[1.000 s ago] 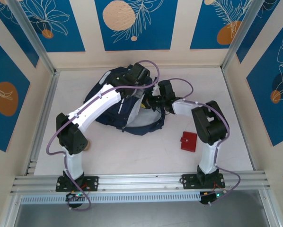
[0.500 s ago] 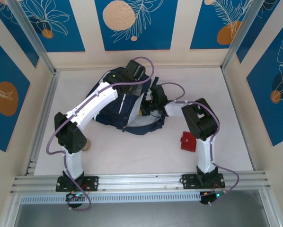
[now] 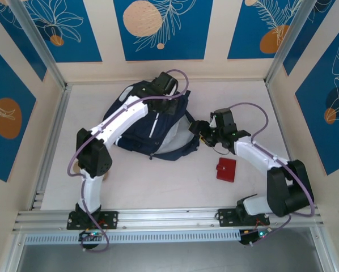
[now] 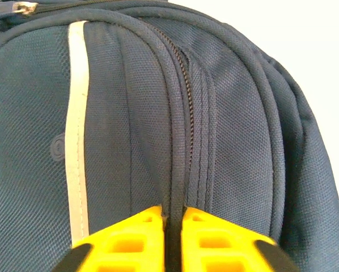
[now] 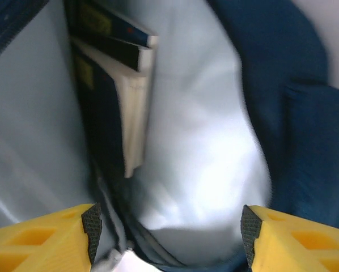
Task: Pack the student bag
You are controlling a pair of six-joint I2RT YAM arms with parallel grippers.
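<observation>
The student bag (image 3: 168, 129), dark navy with thin white stripes, lies on the white table, its mouth facing right. My left gripper (image 3: 170, 106) rests on the bag's top. In the left wrist view its yellow fingers (image 4: 135, 232) are shut on a piped seam of the student bag (image 4: 118, 113) beside the zip. My right gripper (image 3: 199, 127) hovers open just outside the mouth. Between its fingers (image 5: 56, 235) I see pale grey lining (image 5: 203, 141) and navy booklets (image 5: 115, 85) with gold labels standing inside. Nothing sits between the right gripper's (image 5: 169, 224) jaws.
A red wallet (image 3: 226, 169) lies on the table in front of the right forearm. Aluminium posts and patterned walls close the table on three sides, and a metal rail (image 3: 169, 216) runs along the near edge.
My right arm has pulled back out of the bag's mouth to the right and its gripper has opened. The left arm has shifted slightly and the bag's top now lies flatter.
</observation>
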